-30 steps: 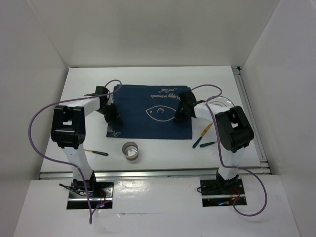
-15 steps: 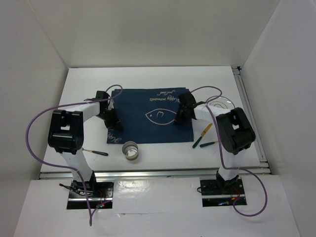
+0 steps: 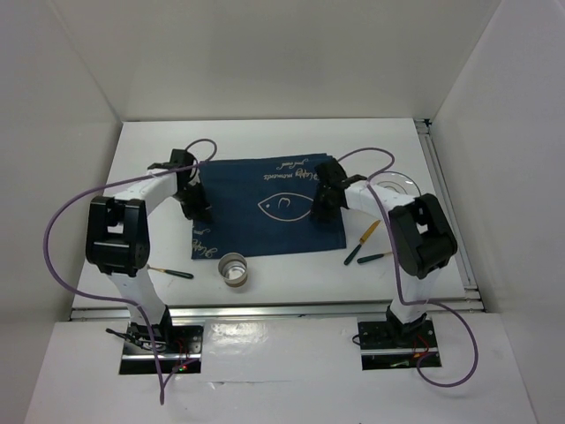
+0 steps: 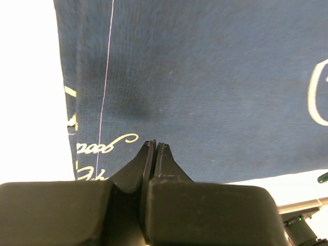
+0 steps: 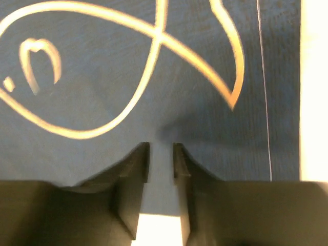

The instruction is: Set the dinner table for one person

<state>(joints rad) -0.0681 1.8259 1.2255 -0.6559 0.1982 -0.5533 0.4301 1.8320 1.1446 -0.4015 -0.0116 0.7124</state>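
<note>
The dinner table (image 3: 265, 137) is a white tabletop. A dark blue cloth mat (image 3: 256, 225) with a white fish outline lies flat at its middle. My left gripper (image 3: 196, 205) is over the mat's left part. In the left wrist view its jaws (image 4: 155, 146) are shut, tips at the cloth (image 4: 205, 77), nothing visible between them. My right gripper (image 3: 325, 200) is over the mat's right part by the fish's tail. In the right wrist view its jaws (image 5: 161, 154) stand a narrow gap apart over the mat (image 5: 102, 66), holding nothing.
A clear glass plate (image 3: 395, 184) lies right of the mat. An orange-handled utensil (image 3: 369, 231) and a green-handled one (image 3: 364, 257) lie at the right front. Another green-handled utensil (image 3: 174, 273) lies at the left front. A small round cup (image 3: 235, 269) stands before the mat.
The mat has slid slightly toward the near edge and turned a little. My left gripper moved nearer, then back toward the far left. My right gripper barely moved.
</note>
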